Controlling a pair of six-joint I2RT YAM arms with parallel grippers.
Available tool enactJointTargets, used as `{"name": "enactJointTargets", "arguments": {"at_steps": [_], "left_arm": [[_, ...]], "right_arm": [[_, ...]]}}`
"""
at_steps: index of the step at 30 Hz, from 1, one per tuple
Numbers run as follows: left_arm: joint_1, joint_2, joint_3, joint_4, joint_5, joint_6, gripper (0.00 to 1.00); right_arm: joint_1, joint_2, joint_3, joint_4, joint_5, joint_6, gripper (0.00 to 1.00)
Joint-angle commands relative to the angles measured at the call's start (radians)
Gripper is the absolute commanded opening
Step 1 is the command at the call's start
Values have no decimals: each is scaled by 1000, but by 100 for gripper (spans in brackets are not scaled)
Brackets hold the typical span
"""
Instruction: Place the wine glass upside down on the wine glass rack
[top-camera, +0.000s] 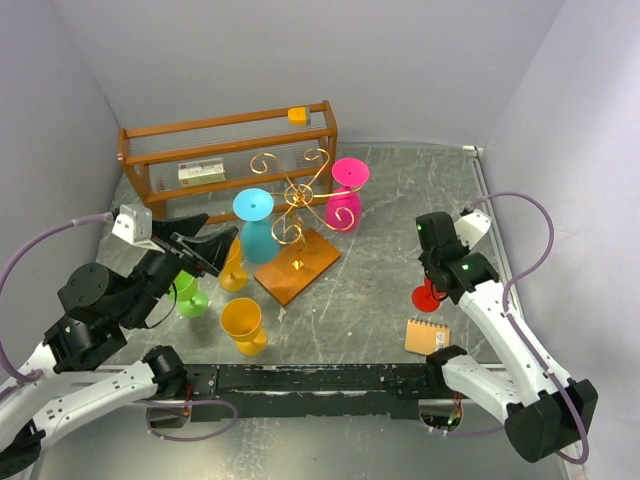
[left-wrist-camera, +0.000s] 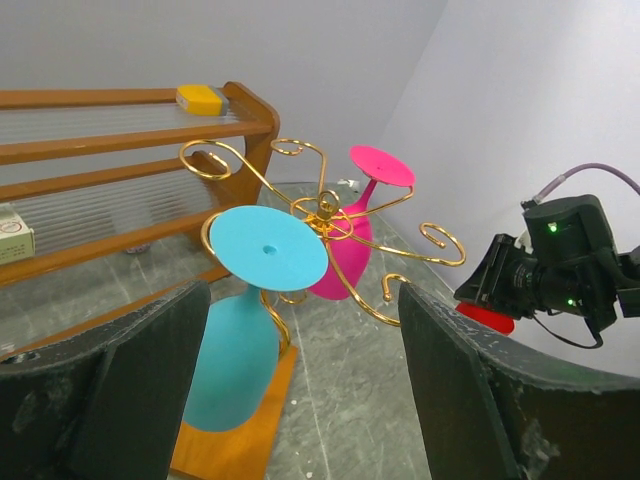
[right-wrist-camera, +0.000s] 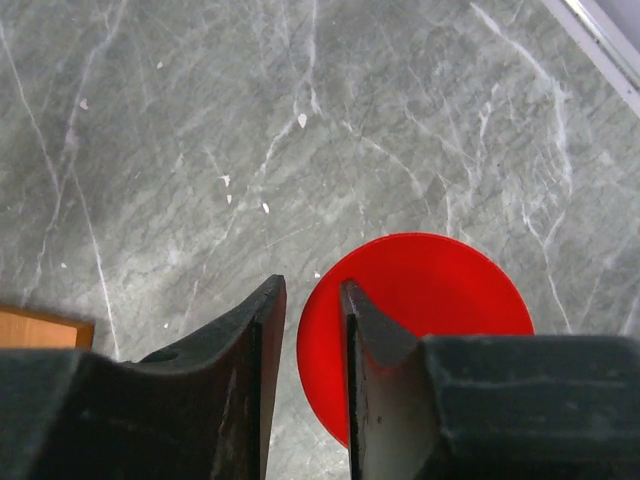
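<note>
At the right tool, fingers drawn nearly together with only a thin slit between; cannot tell whether pinching anything. Through and beyond that slit, the flat round face of the red glass, above the grey marbled table. Seen from overhead, low at the right side of the table, the red glass directly beneath the tool. Just nearer the arm bases, a small spiral notebook.

At the left tool, fingers spread wide, holding nothing, aimed toward the rack. Near mid-table, gold wire scrolls on a post over an oblong wooden base. At the rack, foot uppermost, a blue glass on the near side and a pink glass on the far side. Red glass well apart from the rack, not on it.

Beside the left tool, a green glass; nearer the bases, a yellow glass. Behind the rack, a wooden slatted shelf with a small yellow block on top.
</note>
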Motion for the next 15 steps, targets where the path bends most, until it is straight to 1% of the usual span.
{"name": "enactJointTargets", "arguments": {"at_steps": [1,7,8,9,12,15], "left_arm": [[3,-15,19,23,52,16,87],[3,-14,26,20,84,14,87],[3,-13,26,22,91,14,87],[3,-12,28,22,98,14,87],[4,1,47,32,145,25,88],[3,43,107,27,235,50,88]], "right_arm": [[-16,-15,-26,28,-18,21,26],[-26,-38,-45,42,-38,20,12],[-29,-42,-44,43,-42,19,8],[-30,-43,-44,44,-45,15,0],[-31,-65,-34,53,-45,4,0],[-31,-119,3,59,-42,-12,0]]}}
